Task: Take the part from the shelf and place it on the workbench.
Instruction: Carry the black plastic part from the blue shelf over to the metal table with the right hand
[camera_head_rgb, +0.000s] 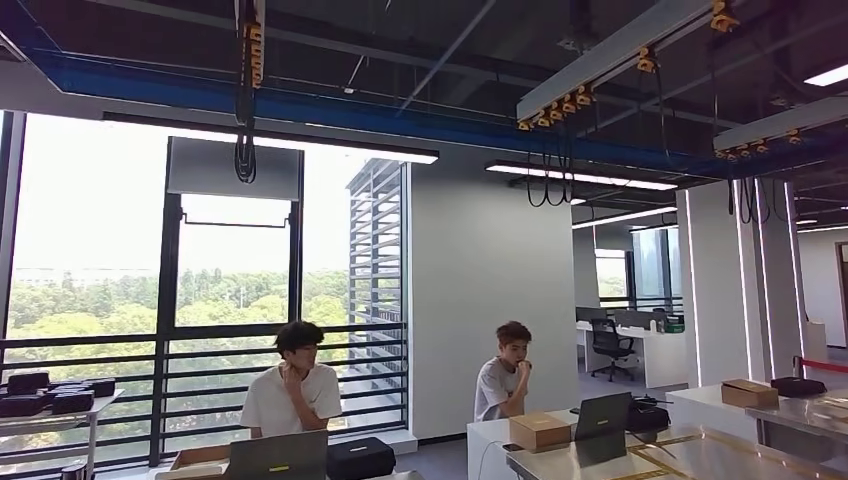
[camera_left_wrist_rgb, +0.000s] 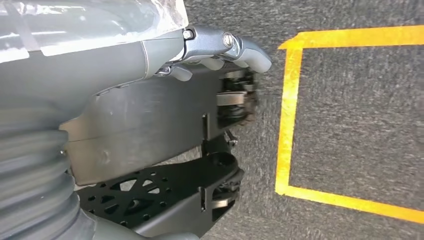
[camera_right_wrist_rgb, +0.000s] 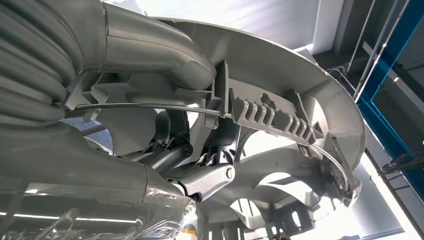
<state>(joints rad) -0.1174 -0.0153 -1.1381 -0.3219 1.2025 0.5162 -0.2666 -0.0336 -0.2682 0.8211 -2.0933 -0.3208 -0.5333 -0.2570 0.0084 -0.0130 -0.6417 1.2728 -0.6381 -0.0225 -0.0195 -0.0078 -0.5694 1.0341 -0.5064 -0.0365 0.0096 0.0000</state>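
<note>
In the right wrist view my right hand grips a large grey plastic part, a curved moulding with ribs and cut-outs, held up against the ceiling. A thin wire runs across the part. The part hides most of the fingers. My left hand hangs over dark carpet with nothing in it, its thumb straight and the fingertips just under it. In the head view a shiny metal workbench lies at the lower right. A white shelf with several black items stands at the far left.
Two people sit at laptops straight ahead, with cardboard boxes and a black case on their tables. Windows with a railing fill the left. A yellow tape square marks the floor below my left hand.
</note>
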